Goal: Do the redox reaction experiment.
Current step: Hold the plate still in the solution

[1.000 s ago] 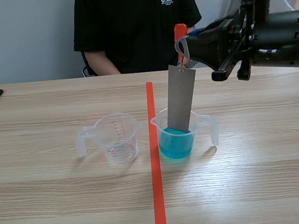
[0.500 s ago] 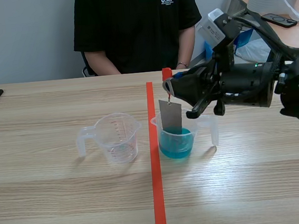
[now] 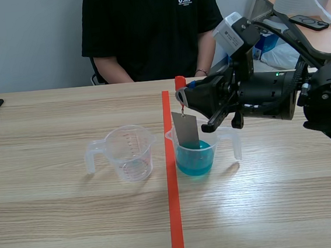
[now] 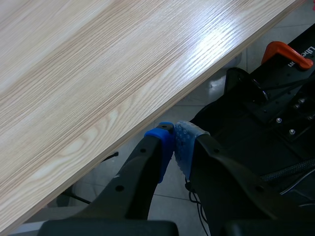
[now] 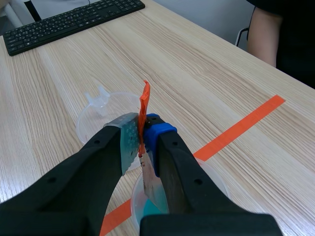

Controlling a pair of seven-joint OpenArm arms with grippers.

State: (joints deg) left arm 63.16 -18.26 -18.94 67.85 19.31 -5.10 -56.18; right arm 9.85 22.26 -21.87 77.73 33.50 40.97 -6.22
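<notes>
Woodgrain table (image 3: 75, 226); flat metal strip (image 3: 185, 129) in plastic cup (image 3: 235, 143).

A thin grey metal plate (image 3: 185, 129) hangs upright from a red tab (image 3: 179, 83) at its top edge, and that tab is pinched between the pads of the right gripper (image 3: 186, 90). The plate's lower end dips inside a clear plastic measuring cup (image 3: 195, 156) – about a third full of bright blue liquid, handle to the right, spout to the left. Just beside it on the left, not touching, stands a second clear measuring cup (image 3: 131, 154) of the same kind – empty, upright, red scale marks on its wall and its handle pointing left.
</notes>
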